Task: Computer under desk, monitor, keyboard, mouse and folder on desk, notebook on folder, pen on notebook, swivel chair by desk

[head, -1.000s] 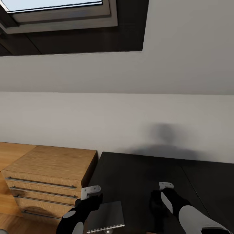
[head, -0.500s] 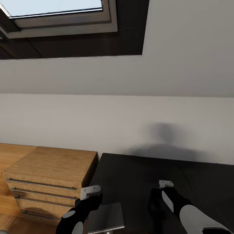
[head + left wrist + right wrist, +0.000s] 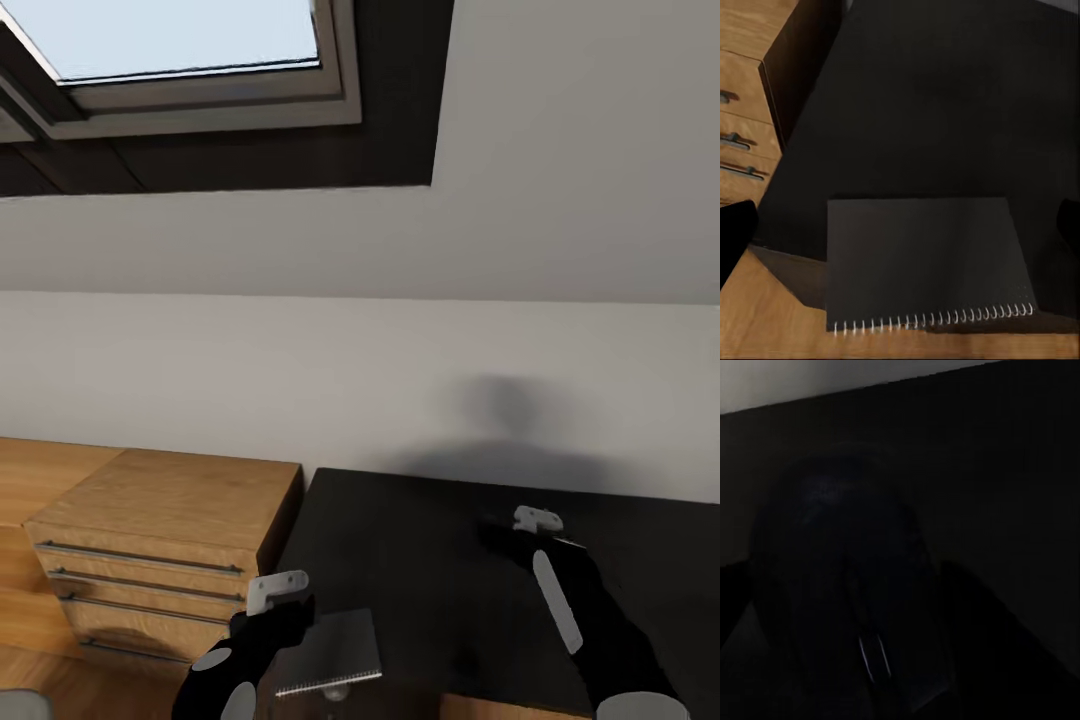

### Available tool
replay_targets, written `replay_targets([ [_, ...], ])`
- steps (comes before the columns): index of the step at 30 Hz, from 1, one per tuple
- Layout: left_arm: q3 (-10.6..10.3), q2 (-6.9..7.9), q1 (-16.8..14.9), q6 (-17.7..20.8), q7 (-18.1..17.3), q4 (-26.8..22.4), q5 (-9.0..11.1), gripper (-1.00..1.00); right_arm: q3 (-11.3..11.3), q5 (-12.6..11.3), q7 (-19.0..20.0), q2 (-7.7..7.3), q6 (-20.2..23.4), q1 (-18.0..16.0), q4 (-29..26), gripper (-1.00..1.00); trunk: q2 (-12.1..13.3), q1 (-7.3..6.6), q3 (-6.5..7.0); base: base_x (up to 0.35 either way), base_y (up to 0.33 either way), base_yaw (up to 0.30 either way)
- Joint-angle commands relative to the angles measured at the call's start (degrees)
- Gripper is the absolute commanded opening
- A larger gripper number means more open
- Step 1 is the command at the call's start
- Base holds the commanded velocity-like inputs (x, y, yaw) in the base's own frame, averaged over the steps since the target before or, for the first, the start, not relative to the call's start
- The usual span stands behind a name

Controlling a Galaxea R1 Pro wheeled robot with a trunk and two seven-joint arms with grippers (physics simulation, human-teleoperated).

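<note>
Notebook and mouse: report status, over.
Left gripper shut on notebook, held over the desk near edge. Right gripper carries mouse above desktop. Wooden chest beside the desk; nothing blocking.

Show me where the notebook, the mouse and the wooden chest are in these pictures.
notebook (image 3: 922,259): left wrist view, middle of its dark cover.
mouse (image 3: 847,585): right wrist view, its rounded back, very dark.
wooden chest (image 3: 170,495): head view, middle of its top.
</note>
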Motion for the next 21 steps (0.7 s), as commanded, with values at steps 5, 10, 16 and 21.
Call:
replay_targets([
  [5, -0.1, 0.0, -0.1, 0.1, 0.6, -0.1, 0.6, 1.0, -0.6, -3.5, -0.5, -0.06, 3.7, 1.1, -3.2, -1.0, 2.0, -1.13, 0.81, -0.333, 0.0, 0.0],
  [10, -0.1, 0.0, -0.1, 0.1, 0.6, -0.1, 0.6, 1.0, -2.5, -4.3, -0.5, 0.52, 4.2, 1.3, -4.7, -1.0, 4.0, -2.22, 1.71, -0.337, 0.0, 0.0],
  [16, -0.2, 0.0, -0.1, 0.2, 0.6, 0.0, 0.6, 1.0, -3.2, -4.3, -0.5, 1.46, 4.1, 1.3, -5.8, -1.0, 5.2, -2.88, 2.25, -0.205, 0.0, -0.108],
  [21, -0.5, -0.08, -0.1, 0.2, 0.6, 0.0, 0.6, 1.0, -3.3, -4.3, -0.6, 1.43, 4.2, 1.3, -5.9, -1.0, 5.2, -2.88, 2.25, -0.001, 0.0, -0.034],
])
